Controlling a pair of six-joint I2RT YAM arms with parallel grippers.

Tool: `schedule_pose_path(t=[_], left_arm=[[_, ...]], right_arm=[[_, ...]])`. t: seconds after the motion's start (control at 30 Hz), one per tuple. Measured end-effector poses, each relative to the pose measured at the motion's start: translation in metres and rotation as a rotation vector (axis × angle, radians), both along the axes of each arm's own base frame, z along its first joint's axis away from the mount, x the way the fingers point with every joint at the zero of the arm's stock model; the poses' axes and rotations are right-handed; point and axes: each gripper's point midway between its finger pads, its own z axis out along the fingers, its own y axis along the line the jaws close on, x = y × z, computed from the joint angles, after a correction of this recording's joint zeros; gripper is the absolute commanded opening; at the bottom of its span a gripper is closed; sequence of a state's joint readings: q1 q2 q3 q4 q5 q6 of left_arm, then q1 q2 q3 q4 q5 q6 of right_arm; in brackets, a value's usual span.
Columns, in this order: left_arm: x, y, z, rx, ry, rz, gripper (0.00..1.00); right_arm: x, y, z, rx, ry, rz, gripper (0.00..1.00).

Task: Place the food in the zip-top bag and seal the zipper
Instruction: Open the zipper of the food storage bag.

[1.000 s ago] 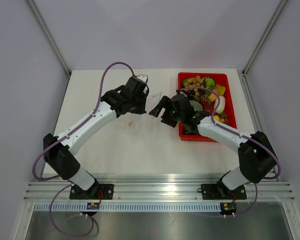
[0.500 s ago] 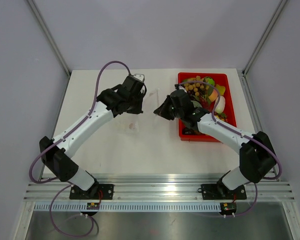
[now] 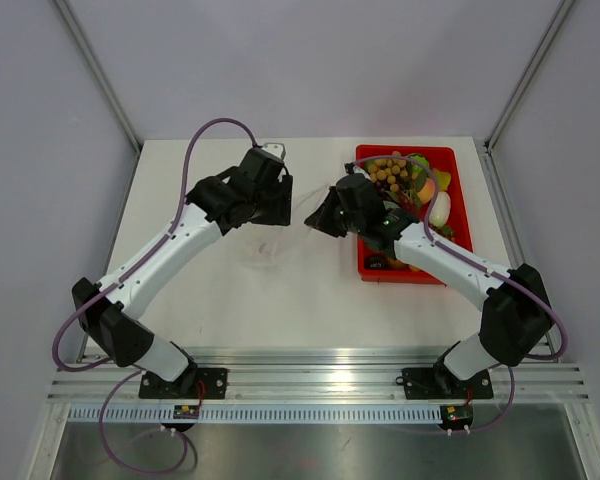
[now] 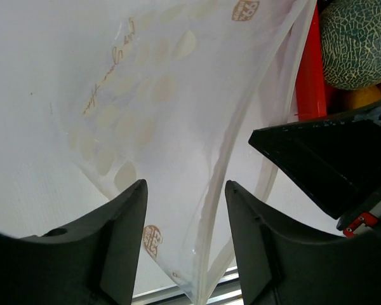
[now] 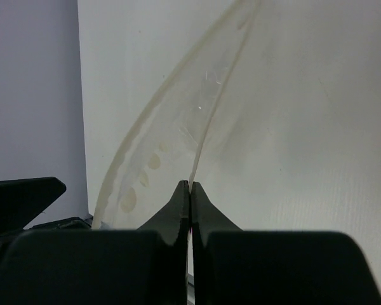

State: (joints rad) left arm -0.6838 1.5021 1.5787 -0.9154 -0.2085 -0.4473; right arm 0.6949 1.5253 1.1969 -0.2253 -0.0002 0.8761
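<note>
Overhead, the bag [image 3: 277, 238] shows as a faint clear sheet over the table [image 3: 200, 290], between the two grippers and just left of the tray [image 3: 401, 276]. The right gripper [image 5: 189, 186] is clenched on the bag's edge, its tips pressed together with the plastic rising from between them. The left gripper [image 4: 185, 190] is released: its fingers [image 4: 124, 235] stand apart, and the zipper [image 4: 238, 136] runs through the gap between them, seemingly touching neither. The food [image 3: 408, 180] sits heaped in the tray, with a melon [image 4: 359, 38] just inside its rim in the left wrist view.
</note>
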Motion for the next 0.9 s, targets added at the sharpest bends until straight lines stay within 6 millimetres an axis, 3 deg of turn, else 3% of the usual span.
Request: schedule_pose_path(t=[0.23,0.33,0.5,0.7,0.83,0.87,0.9], left_arm=[[0.003,-0.019,0.003,-0.007,-0.001,-0.027,0.59],[0.0,-0.027,0.0,-0.001,0.007,-0.051,0.66],[-0.003,-0.033,-0.007,0.008,0.023,-0.071,0.66],[0.003,-0.038,-0.02,0.036,0.049,-0.072,0.38],[0.012,-0.044,-0.032,0.066,0.065,-0.065,0.13],[0.013,-0.043,-0.035,0.075,0.068,-0.061,0.02],[0.014,-0.042,-0.038,0.085,0.072,-0.054,0.0]], right_arm=[[0.001,-0.007,-0.004,-0.032,0.012,-0.029,0.0],[0.002,-0.008,-0.003,-0.038,0.012,-0.035,0.0],[0.001,-0.009,-0.003,-0.045,0.014,-0.036,0.0],[0.0,-0.011,0.003,-0.039,0.003,-0.035,0.0],[-0.001,-0.011,0.008,-0.034,-0.007,-0.03,0.0],[-0.002,-0.011,0.008,-0.035,-0.01,-0.027,0.0],[-0.002,-0.011,0.008,-0.038,-0.012,-0.024,0.0]])
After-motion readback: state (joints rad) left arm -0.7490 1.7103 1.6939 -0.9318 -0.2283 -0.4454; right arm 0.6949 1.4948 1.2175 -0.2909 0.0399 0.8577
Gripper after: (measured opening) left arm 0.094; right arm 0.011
